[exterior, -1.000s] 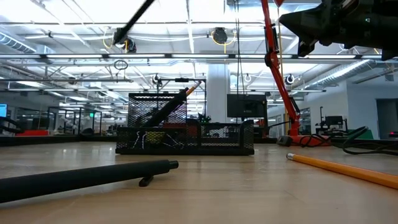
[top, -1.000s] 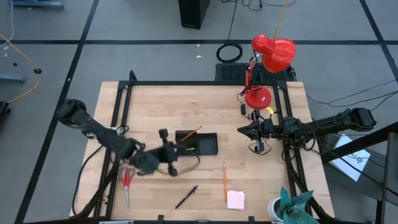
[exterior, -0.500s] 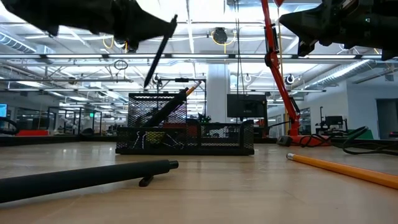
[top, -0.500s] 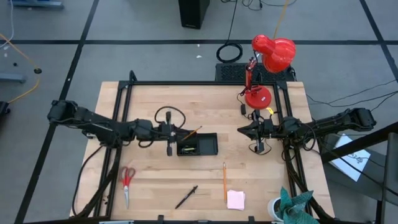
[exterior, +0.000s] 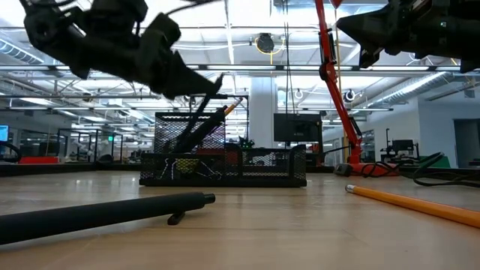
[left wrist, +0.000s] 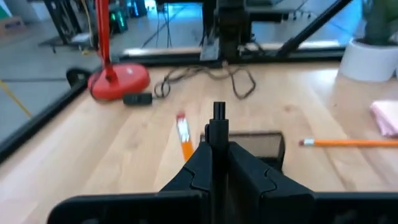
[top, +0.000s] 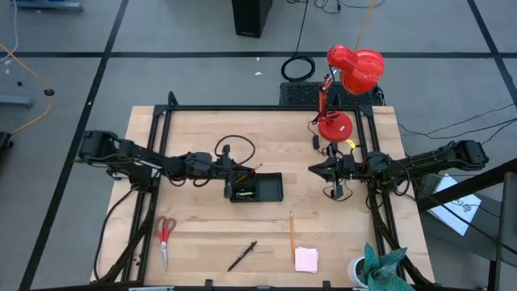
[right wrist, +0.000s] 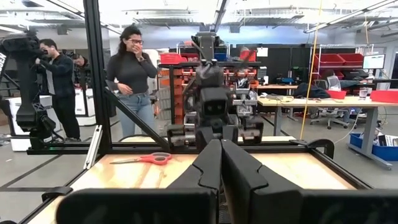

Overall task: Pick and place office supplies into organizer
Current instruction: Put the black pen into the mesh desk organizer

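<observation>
Pen drop is the step in hand, as I read it: left gripper is clamped narrow on a thin black pen, hovering at the left end of the organizer, which sits mid-tabletop.

In the low view the pen hangs tilted over the tall mesh compartment, tip already below its rim. An orange pencil is already leaning out of that compartment, so the pen should go in alongside it without knocking it out.

To do it well: keep the tip inside the walls before letting go, and release low so the pen doesn't bounce off the rim.

Right gripper is closed, holding nothing, parked right of the organizer near the red lamp.

Still out on the tabletop: scissors, second pen, second pencil, pink note pad.
</observation>
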{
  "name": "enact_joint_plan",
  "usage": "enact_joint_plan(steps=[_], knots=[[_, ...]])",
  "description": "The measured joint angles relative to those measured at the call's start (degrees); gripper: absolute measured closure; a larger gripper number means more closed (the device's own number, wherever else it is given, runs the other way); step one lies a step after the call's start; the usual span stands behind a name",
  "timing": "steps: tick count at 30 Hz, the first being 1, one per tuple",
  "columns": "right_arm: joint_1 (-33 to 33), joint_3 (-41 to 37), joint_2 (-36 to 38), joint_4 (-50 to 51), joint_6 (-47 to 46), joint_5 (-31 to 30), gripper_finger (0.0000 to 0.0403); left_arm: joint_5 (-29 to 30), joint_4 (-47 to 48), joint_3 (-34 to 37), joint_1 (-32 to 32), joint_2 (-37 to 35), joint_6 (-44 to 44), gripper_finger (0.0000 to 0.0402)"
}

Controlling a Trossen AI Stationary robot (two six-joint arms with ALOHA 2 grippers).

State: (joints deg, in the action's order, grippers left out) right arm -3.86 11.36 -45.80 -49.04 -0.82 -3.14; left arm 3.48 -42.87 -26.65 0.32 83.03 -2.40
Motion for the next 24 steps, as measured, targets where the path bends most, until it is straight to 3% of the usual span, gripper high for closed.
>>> enact_joint_plan(steps=[9, 24], knots=[[0.0, 0.0, 0.02, 0.0, 0.0, 0.0, 0.0399, -0.69, -0.97, 0.0, 1.79, 5.4, 2.72, 0.0371], [0.0, 0.02, 0.02, 0.0, 0.0, 0.0, 0.0399, -0.65, -0.85, -0.02, 1.96, 5.76, 6.12, 0.0354]])
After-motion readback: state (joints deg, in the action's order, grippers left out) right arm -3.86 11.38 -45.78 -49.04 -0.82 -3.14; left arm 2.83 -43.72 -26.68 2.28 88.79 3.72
